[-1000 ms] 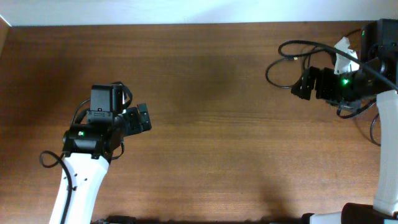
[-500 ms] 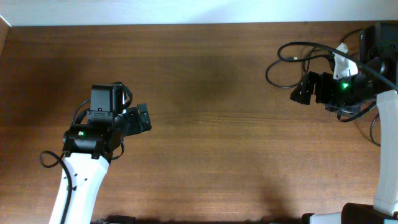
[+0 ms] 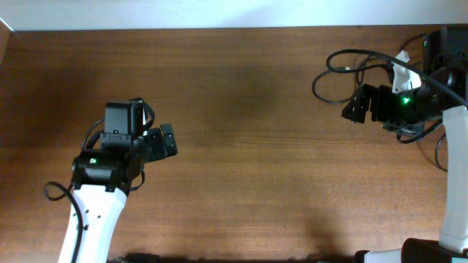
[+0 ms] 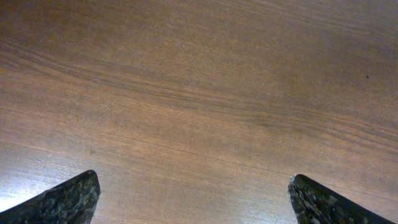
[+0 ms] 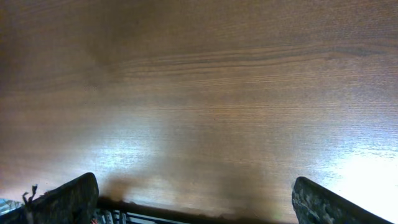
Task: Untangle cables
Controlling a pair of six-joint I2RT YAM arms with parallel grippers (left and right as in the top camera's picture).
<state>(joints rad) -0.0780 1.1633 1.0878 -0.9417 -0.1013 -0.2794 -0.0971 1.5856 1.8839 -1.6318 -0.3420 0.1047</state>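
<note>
You are seeing the cables (image 3: pixel 315 88) lying looped at the table's (image 3: pixel 248 146) far right corner (too bunched to count), just beside the right gripper (image 3: pixel 355 104). It and the left gripper (image 3: pixel 167 140) are both hanging spread wide, holding nothing.

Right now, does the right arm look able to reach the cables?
Probably yes: the open right gripper hangs just beside the cables, with only bare table between them.

Black cables (image 3: pixel 349 51) are showing beside the black right end effector (image 3: pixel 351 108), a green light (image 3: pixel 404 100) glowing behind it, over the brown, wood-grained bench (image 3: pixel 248 109).
</note>
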